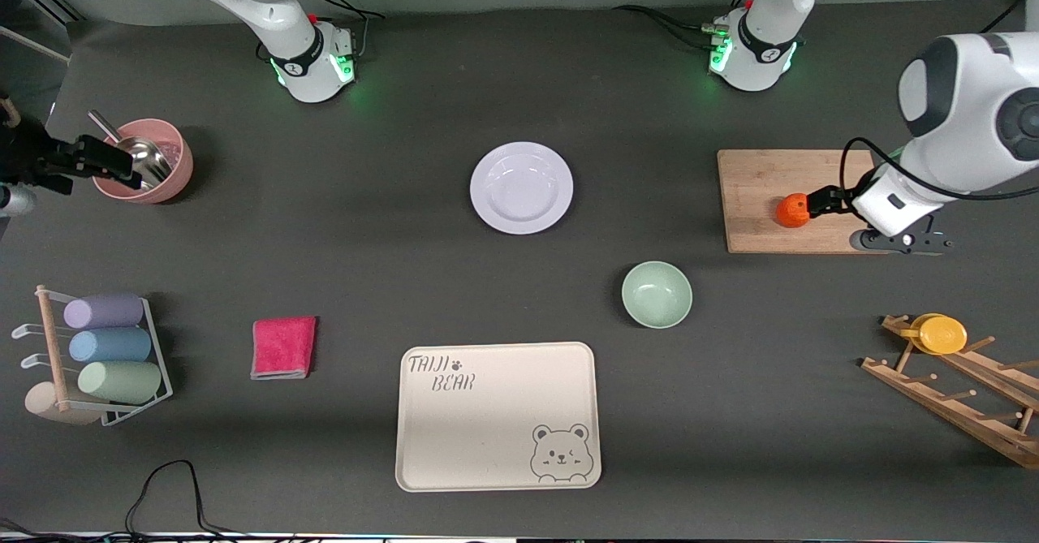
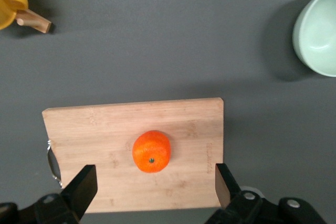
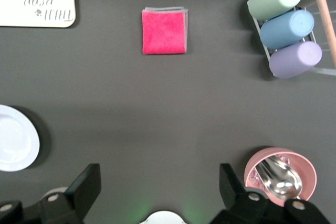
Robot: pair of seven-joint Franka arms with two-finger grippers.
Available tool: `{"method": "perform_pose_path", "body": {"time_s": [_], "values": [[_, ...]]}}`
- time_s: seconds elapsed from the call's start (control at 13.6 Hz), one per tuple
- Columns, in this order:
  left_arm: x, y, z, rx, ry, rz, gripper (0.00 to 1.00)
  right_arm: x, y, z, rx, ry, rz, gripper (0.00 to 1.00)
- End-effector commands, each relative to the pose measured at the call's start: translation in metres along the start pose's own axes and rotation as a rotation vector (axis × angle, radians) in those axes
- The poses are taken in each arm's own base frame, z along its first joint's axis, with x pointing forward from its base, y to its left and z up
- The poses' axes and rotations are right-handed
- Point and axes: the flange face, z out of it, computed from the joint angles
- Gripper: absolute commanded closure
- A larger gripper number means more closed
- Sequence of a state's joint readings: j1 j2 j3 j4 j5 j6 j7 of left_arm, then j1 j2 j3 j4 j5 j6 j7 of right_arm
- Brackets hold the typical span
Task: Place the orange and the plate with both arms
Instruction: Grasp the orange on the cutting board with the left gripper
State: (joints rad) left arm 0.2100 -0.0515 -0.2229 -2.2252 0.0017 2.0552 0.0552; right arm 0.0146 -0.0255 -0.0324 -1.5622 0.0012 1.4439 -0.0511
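The orange sits on the wooden cutting board, about in the middle, at the left arm's end of the table. We see the left gripper hanging over it with its fingers spread wide, one on each side of the fruit and neither touching it, so we judge the step in hand to be the approach to the first pick. The next move, as we read it, calls for a straight descent until the fingers bracket the orange, then a gentle squeeze, since a round fruit can roll off the board.

The plate lies untouched at the middle of the table, nearer the robots' bases than the mint bowl. The right gripper, fingers likewise spread and holding nothing, moves over the right arm's end of the table beside the pink cup that holds a metal scoop.

The table wears a dark grey cloth. A cream bear tray lies by the edge nearest the front camera, with a pink cloth beside it, a cup rack toward one corner and a wooden peg rack toward the other.
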Motion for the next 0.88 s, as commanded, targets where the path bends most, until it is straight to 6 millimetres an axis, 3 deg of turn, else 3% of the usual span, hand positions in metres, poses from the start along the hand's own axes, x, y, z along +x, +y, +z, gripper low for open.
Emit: {"method": "perform_pose_path", "body": {"time_s": [0.0,0.07,0.22,0.37,0.66,0.81], "values": [[-0.034,-0.005,0.047,0.023,0.051,-0.006,0.0,-0.055,-0.01,0.001,0.022,0.029,0.023,0.0],[-0.04,-0.004,0.064,0.024,0.071,-0.002,0.0,-0.068,-0.012,0.003,0.025,0.036,0.038,0.0],[-0.053,-0.005,0.091,0.026,0.091,-0.002,0.0,-0.089,-0.04,0.012,0.034,0.048,0.046,0.0],[-0.058,-0.011,0.115,0.017,0.109,-0.015,0.0,-0.101,-0.055,0.022,0.034,0.055,0.042,0.0],[-0.068,-0.032,0.161,0.0,0.147,-0.024,0.0,-0.102,-0.065,0.028,0.034,0.042,0.055,0.0],[-0.071,-0.033,0.175,-0.009,0.137,-0.033,0.0,-0.103,-0.07,0.032,0.11,0.009,0.058,0.0]]}}
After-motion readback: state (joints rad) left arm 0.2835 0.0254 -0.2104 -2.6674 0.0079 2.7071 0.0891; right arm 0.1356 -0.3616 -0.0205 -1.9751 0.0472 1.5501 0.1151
